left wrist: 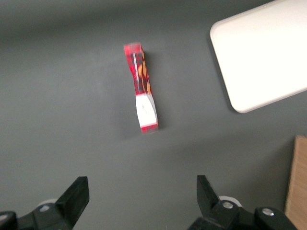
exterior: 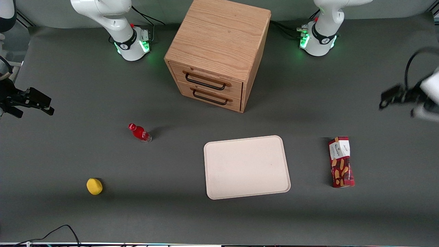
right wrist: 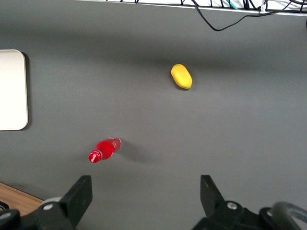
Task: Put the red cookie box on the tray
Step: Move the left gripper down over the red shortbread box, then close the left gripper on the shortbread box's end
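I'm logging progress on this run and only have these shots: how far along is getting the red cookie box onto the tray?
Nothing looks done yet: the red cookie box lies on the table beside the tray, toward the working arm's end, apart from it, and nothing rests on the tray. In hand: the gripper hangs open above the table, short of the box, holding nothing. Left: reach the box, grasp it, carry it over and set it on the tray.

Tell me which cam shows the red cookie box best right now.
Front view: the red cookie box lies whole and sharp on the table beside the tray, white panel and cookie pictures clear. The left wrist view shows it blurred, with the open gripper above the table, apart from it. The right wrist view misses it.
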